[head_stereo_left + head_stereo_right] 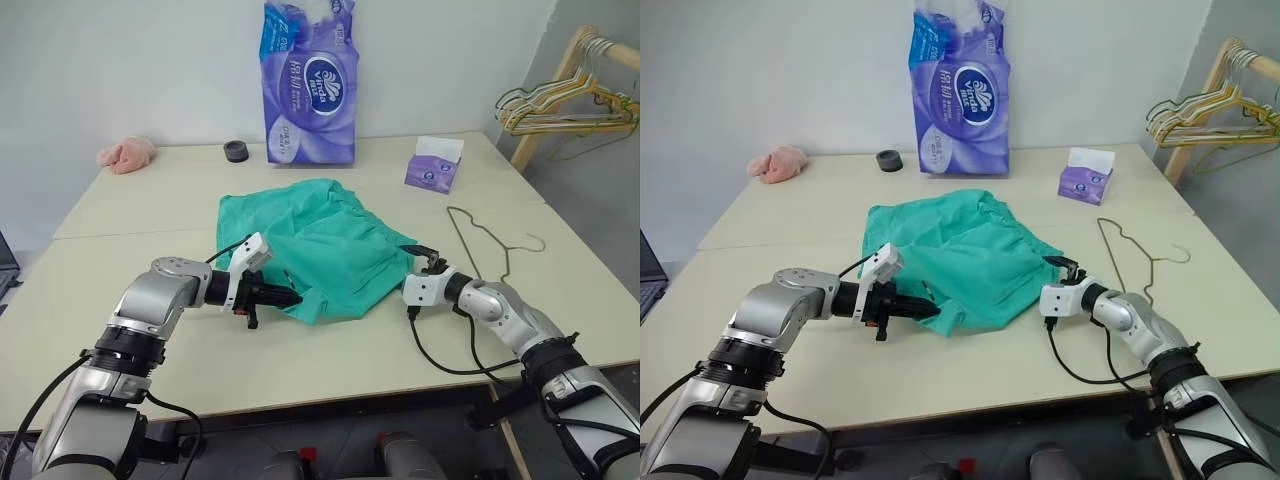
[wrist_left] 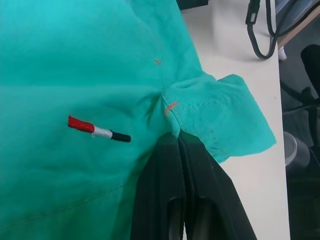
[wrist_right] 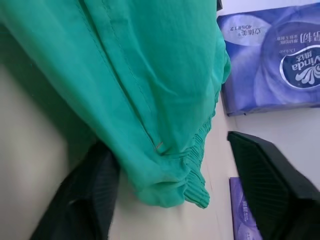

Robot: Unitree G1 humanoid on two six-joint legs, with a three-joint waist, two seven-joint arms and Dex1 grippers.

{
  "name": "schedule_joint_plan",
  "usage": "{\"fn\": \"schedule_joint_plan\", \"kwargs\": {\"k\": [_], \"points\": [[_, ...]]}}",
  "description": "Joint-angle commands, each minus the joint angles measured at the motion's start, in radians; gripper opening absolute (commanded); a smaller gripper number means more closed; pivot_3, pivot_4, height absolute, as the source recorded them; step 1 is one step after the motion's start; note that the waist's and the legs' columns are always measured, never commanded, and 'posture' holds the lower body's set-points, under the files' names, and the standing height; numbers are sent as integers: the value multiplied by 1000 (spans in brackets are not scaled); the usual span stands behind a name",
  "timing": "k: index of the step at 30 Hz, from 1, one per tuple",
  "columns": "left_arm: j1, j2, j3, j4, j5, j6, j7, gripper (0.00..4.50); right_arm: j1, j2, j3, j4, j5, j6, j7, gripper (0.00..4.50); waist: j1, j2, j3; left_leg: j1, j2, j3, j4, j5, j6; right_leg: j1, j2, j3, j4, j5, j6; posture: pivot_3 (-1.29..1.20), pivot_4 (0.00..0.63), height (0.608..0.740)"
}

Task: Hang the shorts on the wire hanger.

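While left end effector (image 1: 290,297) pinches one shorts (image 1: 320,245) hem, right end effector (image 3: 175,200) gapes; one wire hanger (image 1: 487,240) beside.

The shorts (image 1: 320,250) are teal-green with a red, white and black label (image 2: 98,129); the tissue pack (image 1: 310,85) is purple.

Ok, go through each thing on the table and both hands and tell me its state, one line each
shorts: crumpled on the table, one hem pinched
wire hanger: flat on the table, bare
left hand: shut on the shorts' hem
right hand: open around the waistband edge
tissue box: open, a tissue sticking up
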Motion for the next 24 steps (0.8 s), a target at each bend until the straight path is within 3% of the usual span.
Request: {"fn": "schedule_joint_plan", "kwargs": {"k": [1,7,11,16,20,24], "points": [[2,29,32,-7,-6,-11,-13,0,-45,10,9,28,-12,-79,-46,2210,-1,0,0,0,0,0,0,0,0,0,0,0,0,0,0,-125,43,740],[51,63,28,-22,-3,-16,-26,0,-82,13,44,69,-44,-163,-56,71,-5,0,0,0,0,0,0,0,0,0,0,0,0,0,0,-125,44,740],[109,88,0,-62,14,-36,-42,0,-104,-8,67,92,-74,-205,-51,28,-8,0,0,1,0,-1,0,0,0,0,0,0,0,0,0,-125,44,740],[180,102,-40,-160,13,-33,-74,0,-70,-112,67,54,-94,-245,-8,28,3,0,0,0,-1,0,0,0,0,0,-2,0,0,0,0,-124,46,740],[210,104,-73,-216,16,-35,-87,0,18,-211,44,-48,-53,-254,65,28,6,0,0,0,-1,0,0,0,0,1,-2,0,0,0,0,-137,50,740],[229,105,-125,-239,28,-65,-126,0,219,-358,-2,-320,113,-161,273,28,8,1,0,0,-1,1,0,0,0,1,-2,1,0,0,0,-161,53,740]]}}
